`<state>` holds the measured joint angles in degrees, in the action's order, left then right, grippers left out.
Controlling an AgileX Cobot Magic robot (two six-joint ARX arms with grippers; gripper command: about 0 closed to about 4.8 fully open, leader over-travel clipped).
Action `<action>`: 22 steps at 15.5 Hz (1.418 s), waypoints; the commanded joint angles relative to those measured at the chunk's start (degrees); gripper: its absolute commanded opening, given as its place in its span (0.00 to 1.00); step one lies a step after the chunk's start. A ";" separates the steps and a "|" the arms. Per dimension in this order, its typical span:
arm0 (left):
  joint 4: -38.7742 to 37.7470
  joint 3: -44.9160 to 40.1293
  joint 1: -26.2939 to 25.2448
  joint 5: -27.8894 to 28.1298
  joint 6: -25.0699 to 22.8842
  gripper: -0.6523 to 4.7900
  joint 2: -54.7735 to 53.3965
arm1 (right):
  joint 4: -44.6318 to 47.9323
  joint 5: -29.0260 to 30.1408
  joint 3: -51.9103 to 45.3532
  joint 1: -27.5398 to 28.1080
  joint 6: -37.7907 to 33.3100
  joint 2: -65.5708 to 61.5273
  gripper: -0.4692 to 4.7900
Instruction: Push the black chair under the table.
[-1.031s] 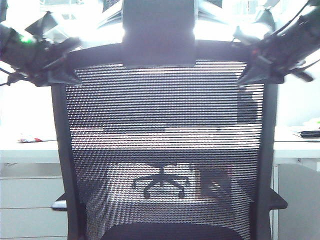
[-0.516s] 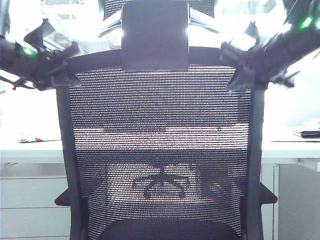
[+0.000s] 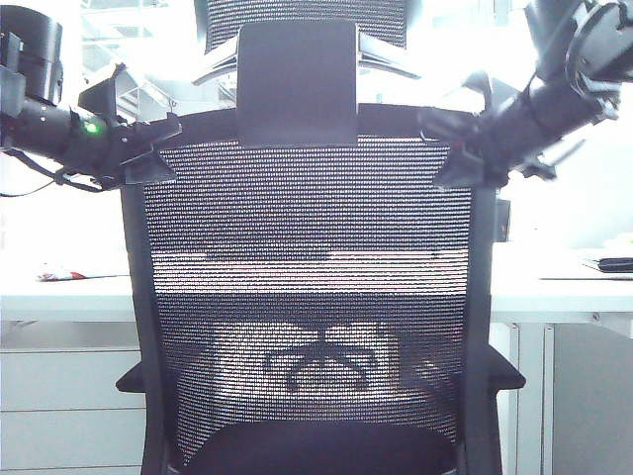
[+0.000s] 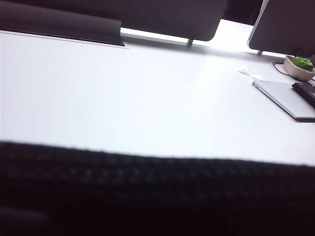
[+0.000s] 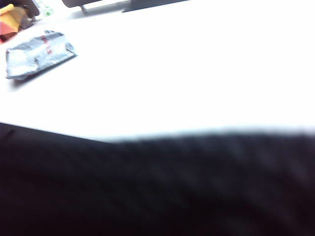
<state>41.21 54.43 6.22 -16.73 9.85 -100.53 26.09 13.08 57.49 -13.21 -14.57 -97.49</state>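
Note:
The black chair [image 3: 307, 247] fills the exterior view with its mesh back toward me, headrest bracket [image 3: 297, 84] on top. Behind it runs the white table [image 3: 59, 292], whose top shows through the mesh. My left gripper [image 3: 163, 146] presses on the back's upper left corner, its fingers apart. My right gripper [image 3: 445, 148] presses on the upper right corner, its fingers apart too. In both wrist views the dark chair mesh [image 4: 147, 196] [image 5: 147, 187] hides the fingers, with the table top [image 4: 147, 98] [image 5: 197, 73] beyond it.
A white drawer cabinet [image 3: 59, 396] stands under the table at the left. Through the mesh I see another chair's star base [image 3: 318, 361]. On the table lie a silver packet [image 5: 39, 53], a laptop [image 4: 288, 98] and a bowl with a plant [image 4: 300, 66], before dark screens [image 4: 162, 17].
The chair has rolled away from the camera toward the table and looks smaller. Both grippers have gone forward with it, staying on the upper corners of its back.

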 commanded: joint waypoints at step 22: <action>-4.76 7.69 -2.40 -14.14 1.53 0.11 0.94 | 2.34 0.81 1.53 2.67 -3.48 1.20 0.08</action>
<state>32.18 62.46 3.88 -28.99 11.29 -102.00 27.20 13.56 60.18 -10.57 -17.21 -97.62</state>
